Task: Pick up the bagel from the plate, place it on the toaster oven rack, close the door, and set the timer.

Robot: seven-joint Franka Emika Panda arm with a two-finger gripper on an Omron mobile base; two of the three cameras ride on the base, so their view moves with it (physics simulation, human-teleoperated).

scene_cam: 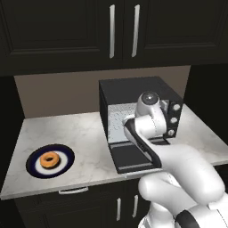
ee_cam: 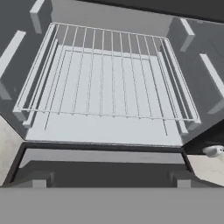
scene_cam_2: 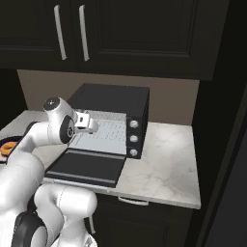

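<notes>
Counter: pale marble look, grey veining, smooth with slight sheen. Toaster oven: matt black casing, silvery knobs. The toaster oven rack: thin silver metal wire, bright. Cavity floor: smooth light grey metal. The door: flat black panel, matt. The plate: glazed-looking, glossy navy rim. The bagel: orange-brown, dull baked surface. Cabinets: dark wood, satin; handles brushed silver metal. Wall: matt tan.
</notes>
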